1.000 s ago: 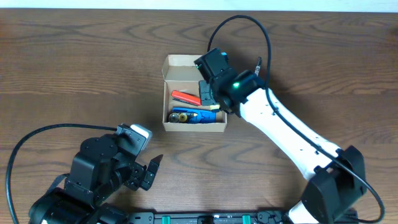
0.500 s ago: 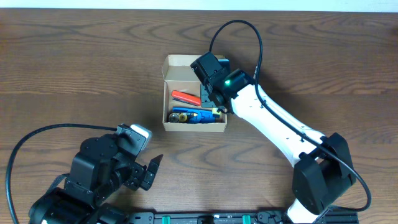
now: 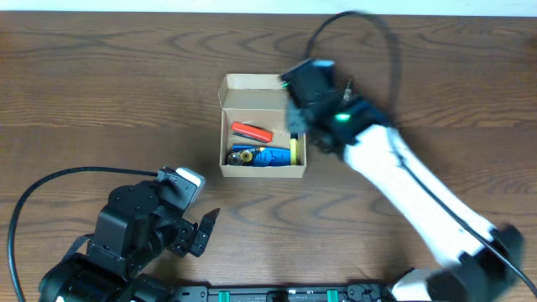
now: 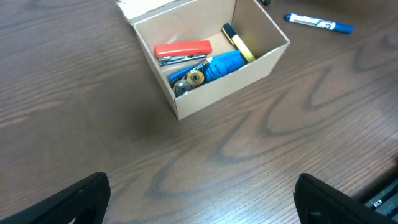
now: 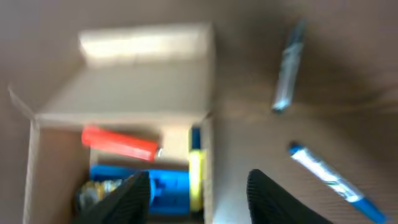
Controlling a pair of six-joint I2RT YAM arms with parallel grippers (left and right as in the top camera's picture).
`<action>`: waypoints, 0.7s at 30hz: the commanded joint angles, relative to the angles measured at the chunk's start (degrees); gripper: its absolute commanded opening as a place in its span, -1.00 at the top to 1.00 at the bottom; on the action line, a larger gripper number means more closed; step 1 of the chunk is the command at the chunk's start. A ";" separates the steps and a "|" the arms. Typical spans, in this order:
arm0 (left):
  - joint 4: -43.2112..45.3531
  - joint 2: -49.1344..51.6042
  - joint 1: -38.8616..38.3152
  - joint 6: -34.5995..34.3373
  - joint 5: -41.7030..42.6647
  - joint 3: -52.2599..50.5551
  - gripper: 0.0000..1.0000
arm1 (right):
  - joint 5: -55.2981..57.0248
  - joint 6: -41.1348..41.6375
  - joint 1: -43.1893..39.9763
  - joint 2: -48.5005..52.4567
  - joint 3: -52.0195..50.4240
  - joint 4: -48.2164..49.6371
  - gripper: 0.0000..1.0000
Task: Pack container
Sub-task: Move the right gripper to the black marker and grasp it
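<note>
The wooden desk point(image 3: 101, 75) carries the open container point(image 3: 262, 170) near its middle. A blue marker point(image 5: 329, 177) and a blurred pen point(image 5: 287, 65) lie right of it.

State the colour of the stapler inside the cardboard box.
Red: the small red stapler, clearest in the left wrist view.

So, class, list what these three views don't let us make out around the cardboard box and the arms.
Overhead: the right arm is motion-blurred and hides the table right of the container.
Right wrist: everything is blurred; the grey pen cannot be identified.
Left wrist: the blue marker has print too small to read; the left gripper has its fingers cut off by the bottom edge.
</note>
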 commanded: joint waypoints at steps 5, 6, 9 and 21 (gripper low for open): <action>-0.13 -0.15 -0.22 -0.66 -0.22 0.94 -0.90 | -2.36 0.22 -12.20 0.31 0.52 0.37 -0.18; -0.11 -0.15 -0.22 -0.63 -0.22 0.94 -0.90 | -2.95 0.24 -13.29 1.20 0.52 0.61 -0.18; -0.13 -0.15 -0.22 -0.63 -0.22 0.94 -0.91 | -4.79 0.24 -15.87 4.61 0.52 1.95 -0.18; -0.13 -0.15 -0.22 -0.66 -0.22 0.94 -0.91 | -10.69 1.27 -19.98 20.24 0.52 8.37 -0.24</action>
